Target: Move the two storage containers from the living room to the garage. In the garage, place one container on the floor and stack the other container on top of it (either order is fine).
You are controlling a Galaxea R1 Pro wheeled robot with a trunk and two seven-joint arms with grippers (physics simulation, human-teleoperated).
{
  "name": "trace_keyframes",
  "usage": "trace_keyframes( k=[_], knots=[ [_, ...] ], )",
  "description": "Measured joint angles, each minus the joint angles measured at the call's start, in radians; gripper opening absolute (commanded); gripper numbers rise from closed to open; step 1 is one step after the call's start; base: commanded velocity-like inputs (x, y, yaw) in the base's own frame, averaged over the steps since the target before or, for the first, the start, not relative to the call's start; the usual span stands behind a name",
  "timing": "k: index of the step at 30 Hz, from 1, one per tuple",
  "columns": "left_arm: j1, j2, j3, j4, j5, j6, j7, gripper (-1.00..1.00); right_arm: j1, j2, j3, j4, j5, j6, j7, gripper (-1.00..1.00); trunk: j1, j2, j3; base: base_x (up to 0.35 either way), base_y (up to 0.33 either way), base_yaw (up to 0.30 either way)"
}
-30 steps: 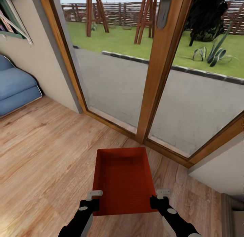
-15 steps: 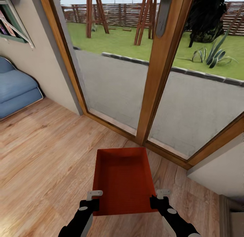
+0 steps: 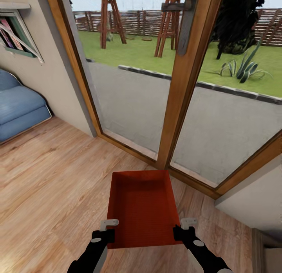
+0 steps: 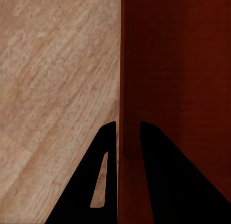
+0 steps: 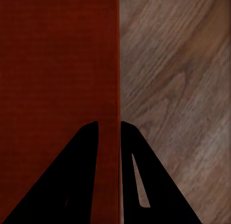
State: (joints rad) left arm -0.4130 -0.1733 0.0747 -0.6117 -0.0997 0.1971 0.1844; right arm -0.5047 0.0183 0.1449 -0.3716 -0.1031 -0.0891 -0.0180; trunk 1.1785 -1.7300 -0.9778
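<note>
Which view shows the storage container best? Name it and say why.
The head view: the whole storage container appears, open top up, held between the left gripper and right gripper. Each wrist view gives just one red side wall pinched between its fingers.

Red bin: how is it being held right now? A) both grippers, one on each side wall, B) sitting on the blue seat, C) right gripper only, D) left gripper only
A: the left gripper and right gripper each pinch a side wall of the red bin; both wrist views show the wall between the fingers.
</note>
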Motion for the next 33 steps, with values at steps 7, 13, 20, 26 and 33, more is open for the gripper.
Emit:
trace_keyframes(
  k=[7, 13, 20, 26, 33],
  knots=[
    [0.000, 0.000, 0.000, 0.000, 0.001, 0.000, 0.000, -1.00, 0.000, 0.000, 0.000, 0.000, 0.000, 0.001, 0.000, -1.00, -0.027, 0.049, 0.033, 0.000, 0.000, 0.000],
    [0.000, 0.000, 0.000, 0.001, 0.001, -0.001, 0.000, -1.00, 0.000, 0.000, 0.000, -0.001, 0.001, 0.001, 0.000, -1.00, -0.050, 0.091, 0.061, 0.000, 0.000, 0.000],
    [0.000, 0.000, 0.000, 0.001, 0.002, -0.003, 0.000, -1.00, 0.000, 0.000, 0.000, -0.001, 0.001, 0.001, 0.000, -1.00, -0.077, 0.140, 0.094, 0.000, 0.000, 0.000],
    [0.000, 0.000, 0.000, 0.001, 0.002, -0.003, 0.000, -1.00, 0.000, 0.000, 0.000, -0.001, 0.001, 0.001, 0.000, -1.00, -0.100, 0.182, 0.122, 0.000, 0.000, 0.000],
    [0.000, 0.000, 0.000, 0.001, 0.002, -0.003, 0.000, -1.00, 0.000, 0.000, 0.000, -0.001, 0.001, 0.001, 0.000, -1.00, -0.127, 0.231, 0.155, 0.000, 0.000, 0.000]
  ],
)
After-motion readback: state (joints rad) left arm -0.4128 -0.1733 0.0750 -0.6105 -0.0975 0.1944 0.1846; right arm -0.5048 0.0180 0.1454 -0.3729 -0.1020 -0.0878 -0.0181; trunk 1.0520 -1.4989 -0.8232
